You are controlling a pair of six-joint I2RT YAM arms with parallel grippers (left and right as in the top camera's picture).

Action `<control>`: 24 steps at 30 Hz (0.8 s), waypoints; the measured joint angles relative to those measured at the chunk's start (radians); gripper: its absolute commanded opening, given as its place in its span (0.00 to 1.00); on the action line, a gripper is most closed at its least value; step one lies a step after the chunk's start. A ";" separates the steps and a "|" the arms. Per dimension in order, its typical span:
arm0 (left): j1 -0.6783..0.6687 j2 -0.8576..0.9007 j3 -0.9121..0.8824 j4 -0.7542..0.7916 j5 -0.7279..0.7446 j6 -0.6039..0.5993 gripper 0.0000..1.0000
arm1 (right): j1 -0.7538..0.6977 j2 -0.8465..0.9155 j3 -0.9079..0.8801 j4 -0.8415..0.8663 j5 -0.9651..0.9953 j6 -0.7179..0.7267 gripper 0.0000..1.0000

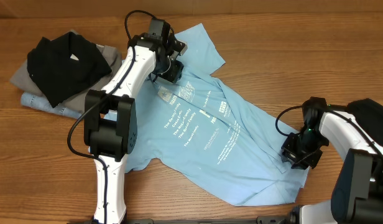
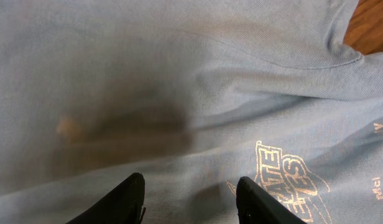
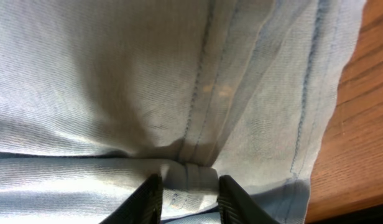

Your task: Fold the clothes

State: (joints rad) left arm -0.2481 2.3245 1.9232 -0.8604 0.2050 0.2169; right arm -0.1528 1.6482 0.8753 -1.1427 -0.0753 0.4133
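A large light blue T-shirt (image 1: 210, 124) with white lettering lies spread diagonally on the wooden table (image 1: 272, 50), rumpled at its lower right. My left gripper (image 1: 171, 67) is over the shirt's upper part near the collar. In the left wrist view its fingers (image 2: 190, 190) are open, just above the shirt's fabric (image 2: 179, 74) beside a printed logo (image 2: 291, 174). My right gripper (image 1: 298, 154) is at the shirt's lower right edge. In the right wrist view its fingers (image 3: 190, 190) are closing on a bunched fold of the shirt's stitched hem (image 3: 198, 93).
A pile of other clothes lies at the back left: a black garment (image 1: 64, 65) on top, grey fabric (image 1: 20, 76) and denim-blue fabric (image 1: 39, 102) under it. A dark shape (image 1: 373, 112) sits at the right edge behind the right arm.
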 measured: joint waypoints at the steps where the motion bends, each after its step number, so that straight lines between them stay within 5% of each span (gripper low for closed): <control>1: 0.000 0.000 0.000 0.000 0.000 0.000 0.51 | 0.000 0.000 0.000 0.002 0.000 0.000 0.20; 4: 0.000 0.000 0.000 0.000 0.000 0.000 0.52 | 0.000 0.000 0.000 0.004 -0.011 0.003 0.04; 14: 0.000 0.000 0.000 0.000 0.000 0.000 0.54 | -0.022 0.000 0.048 -0.006 -0.032 0.005 0.04; 21: 0.000 0.000 0.000 0.000 0.000 0.000 0.55 | -0.145 0.000 0.344 0.081 0.006 0.012 0.04; 22: 0.000 0.000 0.000 -0.001 0.000 0.000 0.55 | -0.189 0.000 0.430 0.166 0.055 0.033 0.09; 23: 0.000 0.000 0.000 0.000 0.000 0.000 0.55 | -0.216 0.000 0.463 0.227 0.076 0.045 0.60; 24: 0.000 0.000 0.000 -0.001 0.000 0.000 0.55 | -0.267 -0.002 0.507 0.330 0.105 0.062 0.75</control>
State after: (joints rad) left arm -0.2481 2.3245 1.9232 -0.8616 0.2047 0.2169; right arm -0.4198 1.6463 1.3819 -0.8131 0.0296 0.4751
